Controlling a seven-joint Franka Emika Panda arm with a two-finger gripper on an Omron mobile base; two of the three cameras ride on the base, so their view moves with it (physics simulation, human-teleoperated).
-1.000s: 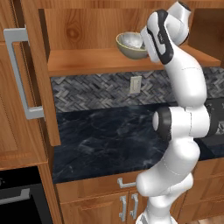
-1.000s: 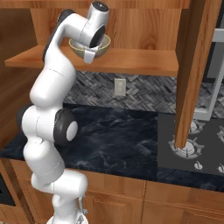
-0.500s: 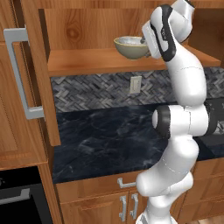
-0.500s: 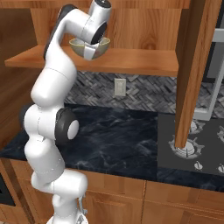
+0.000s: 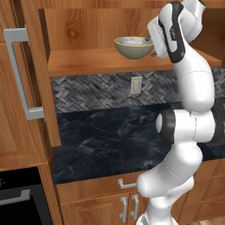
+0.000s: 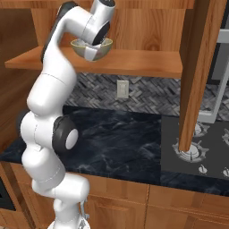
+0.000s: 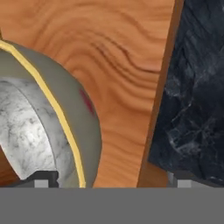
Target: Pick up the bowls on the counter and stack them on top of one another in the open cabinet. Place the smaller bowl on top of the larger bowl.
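Observation:
The larger bowl (image 5: 133, 50), olive-tan with a yellow rim, stands level on the wooden shelf (image 5: 88, 61) of the open cabinet. The smaller bowl (image 7: 26, 127), whitish-grey, sits inside it. In the hand view the larger bowl (image 7: 76, 113) takes up the left side, and its rim runs down between the fingertips. My gripper (image 7: 113, 178) is open wide at the bowl's right edge, one tip on each side of the rim and neither pressing on it. From the right, my hand hides part of the larger bowl (image 6: 103, 48). The dark counter (image 5: 110, 136) lies below.
The left cabinet door (image 5: 37, 88) stands open with its grey bar handle (image 5: 19, 74); another open door (image 6: 199, 67) hangs at the right. A wall outlet (image 5: 136, 84) sits in the tile. A stove top (image 6: 197, 152) adjoins the counter. Drawers (image 5: 123, 184) line the front.
The jaws have gone from partly closed on the bowl's rim to wide open. The bowl has come down from a slight tilt and rests level on the shelf.

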